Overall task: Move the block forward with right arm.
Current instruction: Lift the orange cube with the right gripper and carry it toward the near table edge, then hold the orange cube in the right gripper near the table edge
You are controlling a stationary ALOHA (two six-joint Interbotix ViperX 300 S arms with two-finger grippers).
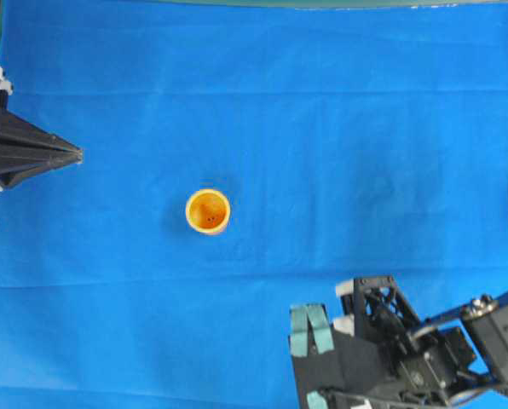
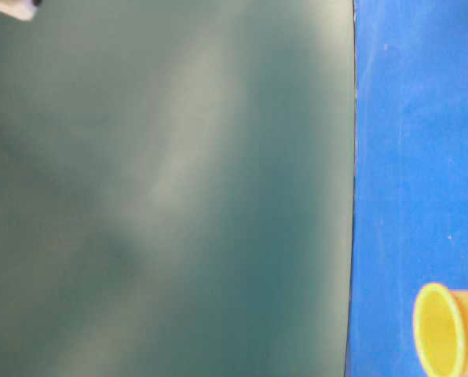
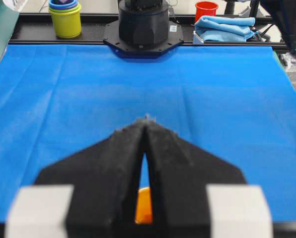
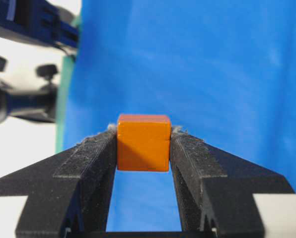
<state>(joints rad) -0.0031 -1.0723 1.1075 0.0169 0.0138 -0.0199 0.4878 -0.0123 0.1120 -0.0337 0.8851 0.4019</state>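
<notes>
In the right wrist view the block (image 4: pixel 143 143), a small orange cube, sits pinched between the tips of my right gripper (image 4: pixel 144 133), which is shut on it above the blue cloth. Seen from overhead, the right gripper (image 1: pixel 311 331) with its teal pads is at the bottom edge, right of the middle, and the block is hidden there. At the far left edge my left gripper (image 1: pixel 77 155) rests shut, its black tips (image 3: pixel 147 120) meeting with nothing between them.
A round orange-yellow cup (image 1: pixel 208 210) stands upright mid-table, left of and beyond the right gripper; the table-level view shows it (image 2: pixel 443 331) too. A dark green board (image 2: pixel 163 188) borders the cloth. Stacked cups (image 3: pixel 65 19), a red cup (image 3: pixel 206 9) and a folded cloth (image 3: pixel 225 27) lie past the far edge.
</notes>
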